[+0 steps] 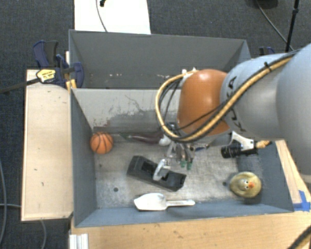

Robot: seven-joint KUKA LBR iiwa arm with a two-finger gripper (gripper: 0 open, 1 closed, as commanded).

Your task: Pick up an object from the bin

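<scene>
At the left of the grey metal bin (84, 165), close to its left wall, a small orange ball (101, 142) marked like a basketball sits alone on the floor. To its right, along the foot of the far wall, lies a dark, slim, elongated thing (143, 137) whose kind I cannot tell. Nearer and further right, about the middle of the floor, a flat black block (145, 169) lies slantwise, its left end farther back and its right end nearer. Just near of it, by the near wall, a white plastic spoon (158, 202) lies flat with its bowl to the left and its handle to the right, apart from the block. The gripper (173, 166) hangs straight down over the right half of the black block. Its fingers (161, 170) stand somewhat apart: the pale left one is over the block's top, touching it or just above, I cannot tell which, and the other is over the block's far right edge. The block lies under and between them, not lifted. Above the fingers are the orange cover (203, 102), loops of cable and the thick grey arm (280, 102) coming in from the right. Right of the gripper, a small black thing with a white and orange part (237, 150) lies near the right wall. Near of that sits a round yellowish toy (244, 184), well apart from the fingers.
</scene>
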